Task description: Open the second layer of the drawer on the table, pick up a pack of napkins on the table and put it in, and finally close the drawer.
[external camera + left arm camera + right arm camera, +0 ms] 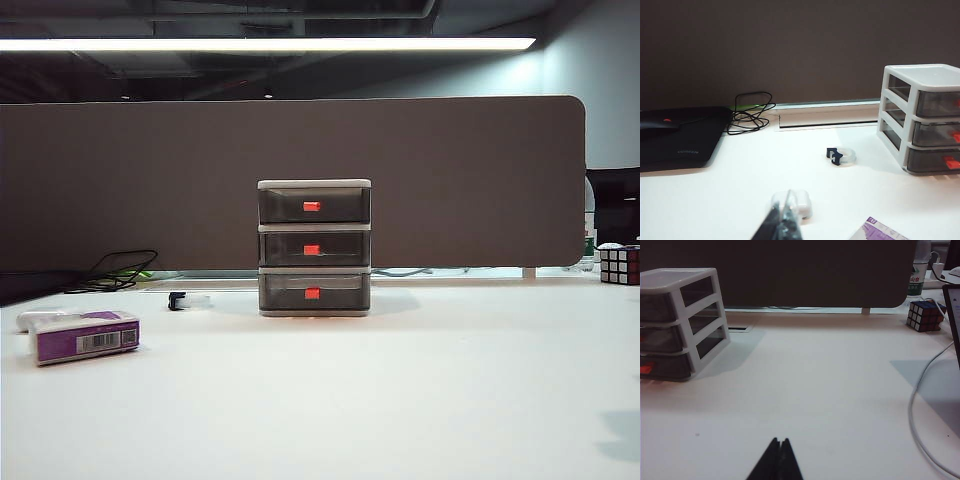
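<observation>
A: The pack point(87, 337)?
B: One, purple with a white barcode, at eight o'clock on the counter point(400, 400). One drawer unit point(314, 248), three tiers, all pushed in.
A: Tools?
B: Left tool point(782, 227) and right tool point(778, 460) both pinched together, empty, hovering.

drawer point(314, 247) stands mid-table point(400, 400), close to the divider panel point(290, 180) behind it; second layer of the drawer point(314, 246) sits flush between top and bottom tiers. pack of napkins point(86, 337) lies front-left, white oblong object point(38, 319) behind it. tape roll point(187, 300) left of drawer. Cube point(619, 264) far right at back edge. left gripper point(781, 227) and right gripper point(779, 460) both raised at near edge, well apart from drawer.
</observation>
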Motion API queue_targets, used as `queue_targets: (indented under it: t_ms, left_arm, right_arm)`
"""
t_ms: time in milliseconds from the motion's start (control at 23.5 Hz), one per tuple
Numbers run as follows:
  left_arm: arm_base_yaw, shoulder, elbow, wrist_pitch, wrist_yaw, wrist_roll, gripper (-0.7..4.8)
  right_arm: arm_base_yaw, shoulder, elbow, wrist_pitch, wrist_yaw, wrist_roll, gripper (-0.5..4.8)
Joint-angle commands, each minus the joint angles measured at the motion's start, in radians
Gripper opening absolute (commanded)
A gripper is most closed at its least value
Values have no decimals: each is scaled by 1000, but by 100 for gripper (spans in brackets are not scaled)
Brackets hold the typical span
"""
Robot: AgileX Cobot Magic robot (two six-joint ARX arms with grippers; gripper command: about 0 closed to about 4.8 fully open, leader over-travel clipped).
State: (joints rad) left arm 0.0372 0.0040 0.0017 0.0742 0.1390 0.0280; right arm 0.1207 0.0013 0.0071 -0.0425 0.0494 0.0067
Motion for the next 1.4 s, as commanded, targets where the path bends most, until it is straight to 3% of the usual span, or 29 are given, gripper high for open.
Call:
queue_targets:
  t_ms: [43, 425, 510, 595, 680, 765, 850, 1020, 1105, 1190, 1275, 1403]
  left_arm:
    - [2, 2, 6, 9, 4, -2, -5]
    - [1, 2, 6, 9, 10, -6, -5]
    - [1, 2, 6, 8, 129, -92, -5]
    - [1, 2, 6, -8, 325, -191, -5]
    - [0, 2, 6, -31, 459, -249, -5]
    - [0, 2, 6, -82, 569, -253, -5]
    - [0, 2, 6, -99, 616, -253, -5]
    - [0, 2, 6, -83, 616, -246, -4]
    - [0, 2, 6, -71, 594, -287, 14]
    - [-2, 3, 6, -71, 510, -371, 26]
    - [-30, 4, 6, -79, 420, -380, 26]
    - [-169, 4, 6, 2, 296, -402, 30]
  right_arm:
    - [0, -2, -6, 16, 0, 0, -4]
    - [0, -2, -6, 16, 0, 0, -4]
    - [0, -2, -6, 14, -38, 2, -5]
    - [0, -2, -6, 3, -180, 46, -5]
    - [0, -2, -6, -18, -326, 83, -5]
    - [0, -2, -6, -53, -516, 98, -5]
    - [0, -2, -6, -67, -599, 98, -5]
    - [0, -2, -6, -58, -655, 98, -4]
    - [0, -2, -6, -56, -655, 99, -4]
    - [0, -2, -6, -57, -655, 99, -4]
    - [0, -2, -6, -57, -651, 99, -5]
    - [2, -2, -6, -53, -654, 130, -5]
